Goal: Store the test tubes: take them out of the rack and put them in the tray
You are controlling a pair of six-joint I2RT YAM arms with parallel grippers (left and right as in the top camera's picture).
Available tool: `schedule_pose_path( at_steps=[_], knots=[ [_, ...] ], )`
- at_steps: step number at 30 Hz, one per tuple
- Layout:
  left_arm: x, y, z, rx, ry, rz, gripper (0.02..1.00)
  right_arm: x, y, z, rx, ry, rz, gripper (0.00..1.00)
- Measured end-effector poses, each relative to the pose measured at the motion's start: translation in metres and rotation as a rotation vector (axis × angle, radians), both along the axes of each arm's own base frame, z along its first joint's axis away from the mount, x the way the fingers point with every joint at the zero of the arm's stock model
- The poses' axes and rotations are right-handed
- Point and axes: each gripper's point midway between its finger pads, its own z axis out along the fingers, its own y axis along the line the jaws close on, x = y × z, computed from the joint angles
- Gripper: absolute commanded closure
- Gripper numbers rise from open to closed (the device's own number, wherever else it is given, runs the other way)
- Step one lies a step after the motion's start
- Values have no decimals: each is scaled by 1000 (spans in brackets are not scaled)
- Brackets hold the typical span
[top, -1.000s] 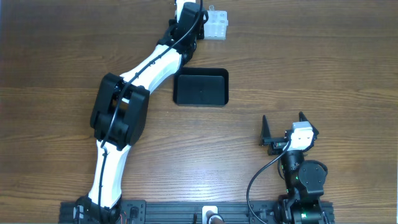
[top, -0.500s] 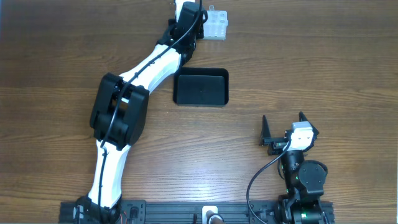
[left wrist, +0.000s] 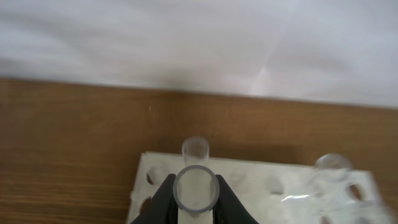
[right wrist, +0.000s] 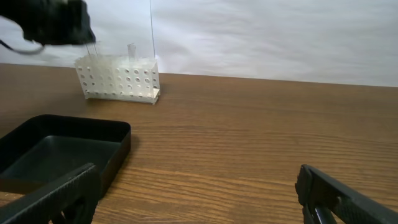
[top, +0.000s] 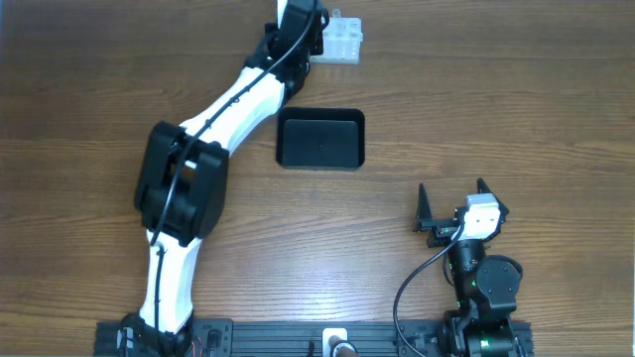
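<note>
A white test tube rack point(top: 343, 41) stands at the table's far edge, past the black tray point(top: 320, 140). My left gripper point(left wrist: 196, 209) hangs over the rack's left end, shut on a clear test tube point(left wrist: 196, 187) whose open rim faces the wrist camera. The rack point(left wrist: 273, 185) lies just under it, with a second tube point(left wrist: 195, 148) standing behind and a third point(left wrist: 333, 163) toward the other end. From the right wrist the left gripper point(right wrist: 59, 22) shows dark above the rack point(right wrist: 118, 78). My right gripper point(top: 451, 206) stands open near its base, holding nothing.
The tray point(right wrist: 59, 149) has nothing visible in it and sits between the rack and the right arm. A pale wall runs behind the rack. Bare wooden table point(top: 516, 109) stretches to the right and left of the tray.
The left arm has risen slightly over the rack, its elbow swinging left, with the tube in its fingers. The right arm has stayed still.
</note>
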Motion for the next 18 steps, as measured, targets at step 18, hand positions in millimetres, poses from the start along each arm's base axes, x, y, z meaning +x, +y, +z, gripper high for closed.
schedule_pose_path(
  at_steps=[18],
  knots=[
    [-87,-2,129,-51,21,-42,936,0,0,0,0,0,0,7]
  ],
)
